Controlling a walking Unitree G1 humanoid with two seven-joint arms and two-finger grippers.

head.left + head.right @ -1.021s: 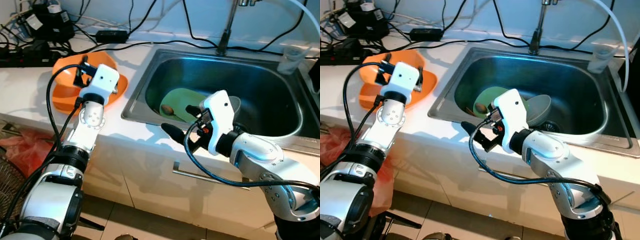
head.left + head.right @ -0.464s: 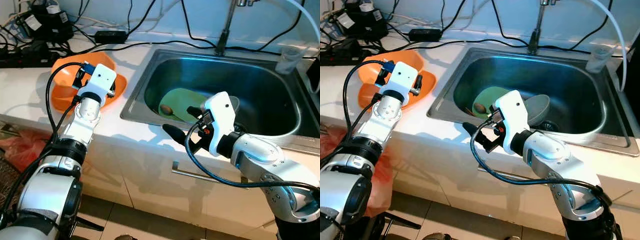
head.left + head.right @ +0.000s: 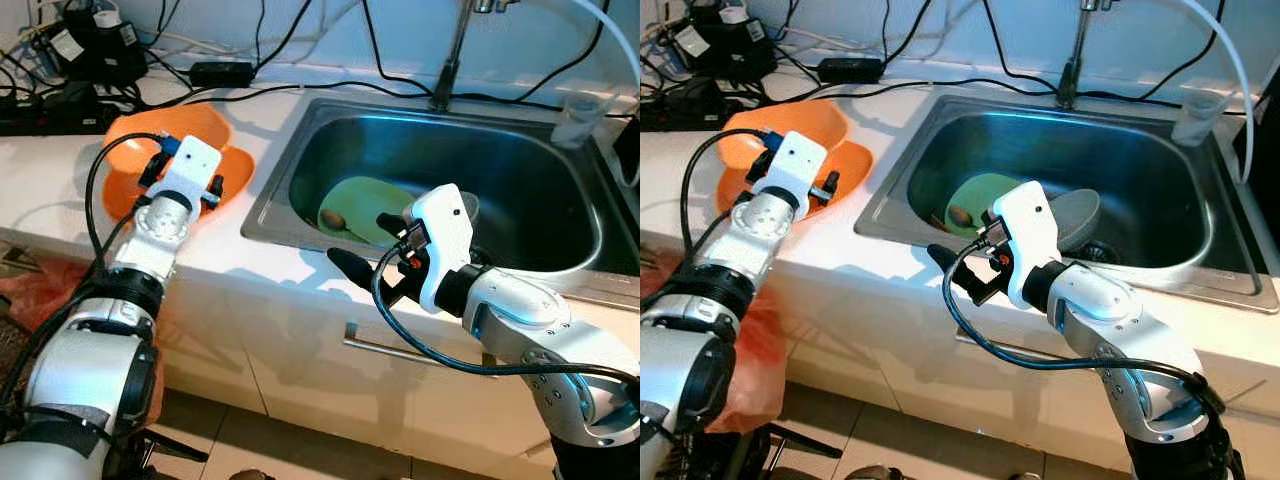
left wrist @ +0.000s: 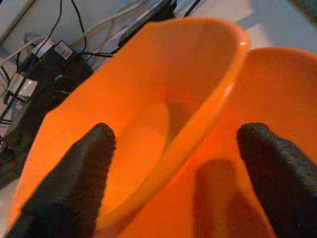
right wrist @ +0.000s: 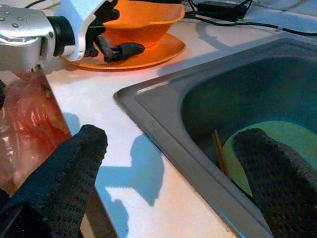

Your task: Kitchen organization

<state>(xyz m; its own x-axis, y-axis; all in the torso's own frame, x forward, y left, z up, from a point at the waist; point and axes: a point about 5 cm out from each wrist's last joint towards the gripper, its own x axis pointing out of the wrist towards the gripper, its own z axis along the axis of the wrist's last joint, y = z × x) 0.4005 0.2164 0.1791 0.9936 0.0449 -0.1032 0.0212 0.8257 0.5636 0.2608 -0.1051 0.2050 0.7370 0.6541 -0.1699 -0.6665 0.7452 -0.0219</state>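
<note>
At the counter's left end, beside the sink [image 3: 300, 130], the left gripper [image 4: 178, 163], fingers wide, is straddling the orange bowl [image 4: 148, 99] on its orange plate [image 4: 267, 99]; squeezing squarely on the rim should hold. The right gripper [image 5: 173, 163] is hovering wide at the sink's front edge.

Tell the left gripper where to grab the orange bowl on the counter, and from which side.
Grip the orange bowl by its thin raised rim on the side nearest the robot, coming from the front. It sits on the orange plate, and the open left gripper already has one of its fingers inside the rim and one outside.
</note>
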